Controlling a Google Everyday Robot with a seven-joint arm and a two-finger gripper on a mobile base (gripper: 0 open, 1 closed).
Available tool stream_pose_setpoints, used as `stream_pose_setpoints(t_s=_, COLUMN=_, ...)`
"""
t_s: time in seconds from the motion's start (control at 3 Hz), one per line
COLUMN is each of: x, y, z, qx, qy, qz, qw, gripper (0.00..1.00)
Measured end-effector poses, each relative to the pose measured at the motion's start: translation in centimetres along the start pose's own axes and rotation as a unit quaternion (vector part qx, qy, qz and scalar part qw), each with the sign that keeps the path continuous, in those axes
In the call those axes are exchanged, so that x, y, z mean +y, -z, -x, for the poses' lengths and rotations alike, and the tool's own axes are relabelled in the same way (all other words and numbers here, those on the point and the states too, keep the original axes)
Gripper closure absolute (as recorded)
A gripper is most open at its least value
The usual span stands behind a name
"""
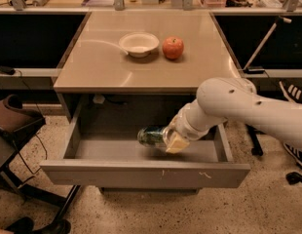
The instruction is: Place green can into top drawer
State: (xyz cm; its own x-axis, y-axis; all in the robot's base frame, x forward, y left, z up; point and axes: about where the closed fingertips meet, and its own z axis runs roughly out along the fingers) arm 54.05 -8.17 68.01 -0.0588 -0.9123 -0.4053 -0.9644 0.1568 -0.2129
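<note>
**Q:** Where is the shiny green-and-silver metal can (pixel 150 135)?
**A:** It lies tilted on its side inside the open wide grey top drawer (pixel 141 173), right of centre. The pale two-finger gripper (pixel 168 138) is clamped on its right end. Whether it touches the drawer floor cannot be told.

**Q:** What remains?
**A:** Delivery looks nearly done, with release and withdrawal left. The round white bowl (pixel 139 44) and red apple (pixel 173 48) sit on the far tabletop.

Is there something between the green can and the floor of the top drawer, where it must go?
Nothing visible. The gripper holds the can on its side, low inside the open drawer, and the floor beneath looks bare. The bowl and apple sit on the tabletop, out of the way.
</note>
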Motion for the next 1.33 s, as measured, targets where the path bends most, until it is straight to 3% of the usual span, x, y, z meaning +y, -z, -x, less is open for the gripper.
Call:
stream_pose_setpoints(t_s=0.33, x=1.43, y=-2.27, z=-0.62, qx=0.034, qy=0.001, qz=0.021, qw=0.9992, gripper=1.00)
stream_pose_setpoints(t_s=0.67, x=1.46, y=-2.38, z=-0.53, qx=0.035, qy=0.001, qz=0.022, qw=0.9992, gripper=1.00)
stream_pose_setpoints(t_s=1.33, x=1.46, y=-2.38, z=-0.53, qx=0.035, qy=0.001, qz=0.022, qw=0.9992, gripper=0.59)
